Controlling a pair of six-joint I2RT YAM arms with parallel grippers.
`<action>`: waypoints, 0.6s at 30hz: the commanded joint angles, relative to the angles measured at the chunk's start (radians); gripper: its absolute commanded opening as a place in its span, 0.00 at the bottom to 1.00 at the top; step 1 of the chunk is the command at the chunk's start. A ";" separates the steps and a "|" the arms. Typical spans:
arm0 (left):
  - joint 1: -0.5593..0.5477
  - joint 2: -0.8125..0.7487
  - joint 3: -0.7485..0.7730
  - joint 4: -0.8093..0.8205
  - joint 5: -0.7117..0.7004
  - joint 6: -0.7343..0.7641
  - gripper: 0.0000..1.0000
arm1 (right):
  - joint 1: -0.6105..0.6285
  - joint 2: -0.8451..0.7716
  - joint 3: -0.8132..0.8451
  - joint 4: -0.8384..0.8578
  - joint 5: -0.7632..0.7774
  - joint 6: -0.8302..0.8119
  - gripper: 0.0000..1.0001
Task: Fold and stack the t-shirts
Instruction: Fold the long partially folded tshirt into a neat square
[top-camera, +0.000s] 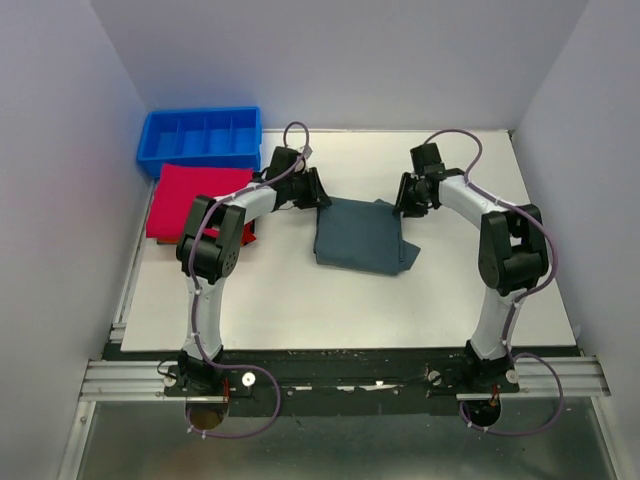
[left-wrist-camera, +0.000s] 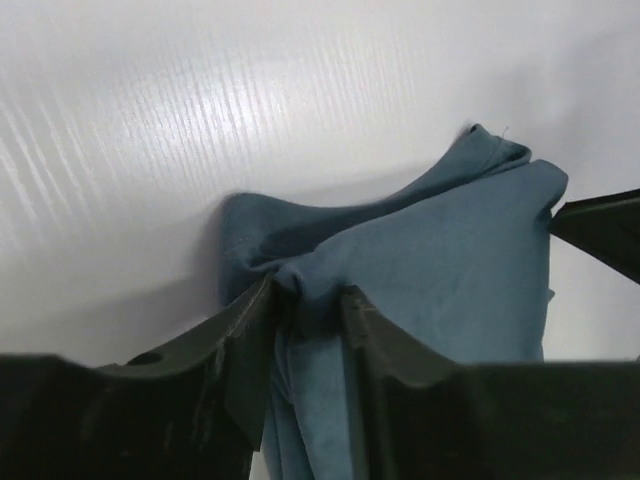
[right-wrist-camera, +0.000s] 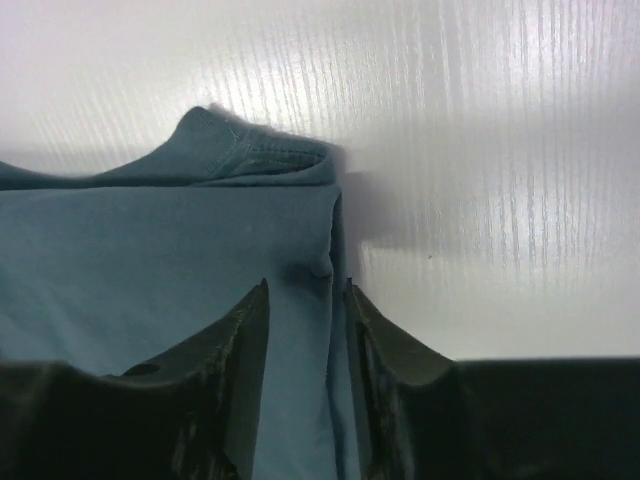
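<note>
We see the slate-blue t-shirt (top-camera: 360, 240) folded on the table (top-camera: 300, 300), left gripper (left-wrist-camera: 308, 292) and right gripper (right-wrist-camera: 306, 285) at its far corners, jaws parted with cloth between them, red t-shirt (top-camera: 190, 195) at left beside the blue tray (top-camera: 200, 135)

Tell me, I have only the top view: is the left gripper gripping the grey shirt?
Observer: In the left wrist view the left gripper has its fingers apart, with the grey shirt bunched between them.
Operator: And the right one?
Observer: The right gripper straddles the shirt's edge, also parted, with a small pucker of cloth at its tips.
Operator: Any collar showing?
Observer: A stitched band, perhaps the collar, lies at the fold's far edge on the table.
</note>
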 joint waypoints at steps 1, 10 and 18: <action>0.008 -0.047 0.004 0.005 -0.029 0.005 0.51 | 0.002 0.018 0.028 -0.035 0.027 0.003 0.48; 0.008 -0.170 -0.056 -0.098 -0.140 0.010 0.77 | 0.002 0.069 0.060 -0.047 0.012 0.023 0.69; 0.003 -0.090 -0.068 -0.095 -0.115 0.010 0.79 | 0.000 0.133 0.077 -0.051 -0.019 0.046 0.63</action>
